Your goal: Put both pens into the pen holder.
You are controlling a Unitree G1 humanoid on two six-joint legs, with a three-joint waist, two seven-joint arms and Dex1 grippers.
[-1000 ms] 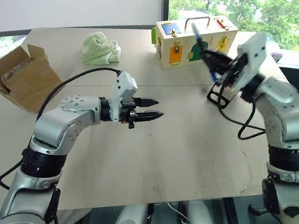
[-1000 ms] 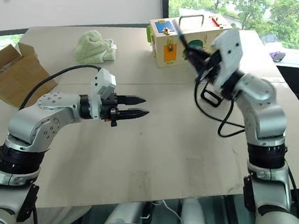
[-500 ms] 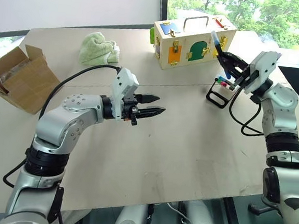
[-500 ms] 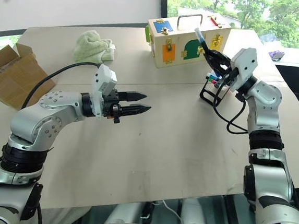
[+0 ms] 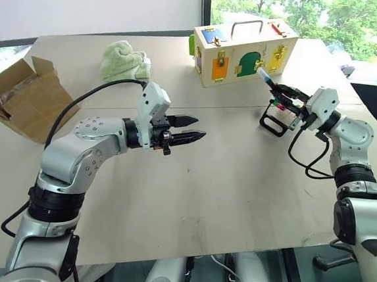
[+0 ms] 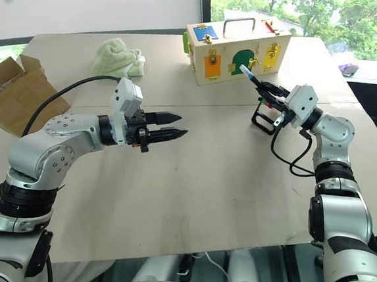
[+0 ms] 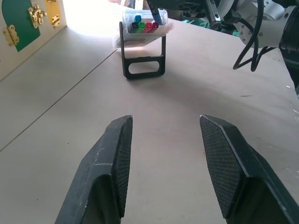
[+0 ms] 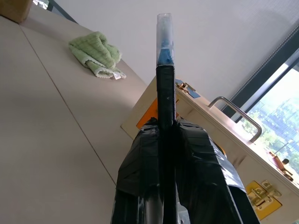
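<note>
My right gripper (image 5: 284, 92) is shut on a black pen (image 8: 166, 84) with a blue end and a pale cap, which points up and away toward the wooden box. It hangs just above the pen holder (image 5: 276, 117), a clear tray on a black wire stand with colourful marker tips (image 7: 142, 25). A dark slim shaft (image 7: 153, 11) rises from the tray; I cannot tell if it is the held pen's lower end. The other pen is out of view. My left gripper (image 5: 191, 129) is open over the table's middle, with nothing between its fingers (image 7: 119, 154).
A wooden latch box (image 5: 242, 50) stands just behind the holder. A green cloth (image 5: 125, 61) lies at the back and an open cardboard box (image 5: 24, 97) at the far left. A black cable (image 5: 306, 158) loops beside my right arm.
My right gripper came down and to the right with the pen, from in front of the wooden box to just over the holder, and its wrist rolled. The left arm stayed put.
</note>
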